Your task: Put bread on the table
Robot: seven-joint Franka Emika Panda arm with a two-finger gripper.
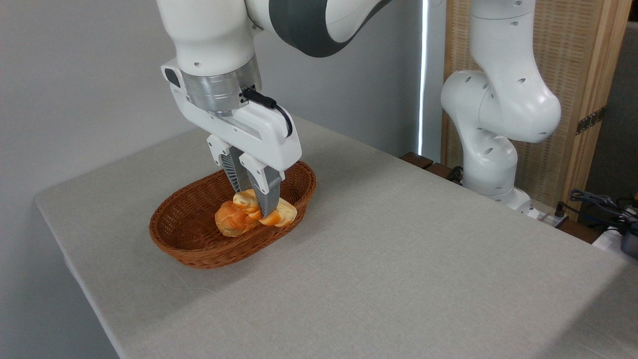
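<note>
- gripper (255,197): hangs from the white arm over the right half of the basket, tilted a little. the fingers (268,195) are drawn close together across the middle of the bread and have hold of it; the near finger covers the pinch point, so how deep the bite goes cannot be told.
- bread (234,219): golden-orange pastry, glossy, with a paler ridged top and a pointed end showing to the right of the fingers. it looks bunched and folded about the grip, the right part lighter.
- position of the bread: inside the outline of the basket, right of centre, about level with the rim. whether its underside touches the weave or hangs just clear cannot be told from here.
- reason for the hold, as judged: a pinch across the narrow middle lets both ends hang evenly, and a grip from above clears the basket wall on the way out.
- basket (189,249): brown oval wicker, on the left part of the tabletop, a second bread, rounded and darker orange, lies in it.
- tabletop (398,259): light grey-beige cloth, wide bare area to the right and front of the basket; a likely place for setting the bread down.
- task state, as judged: bread gripped, not yet on the tabletop.
- arm base (491,164): white, at the far right edge.
</note>
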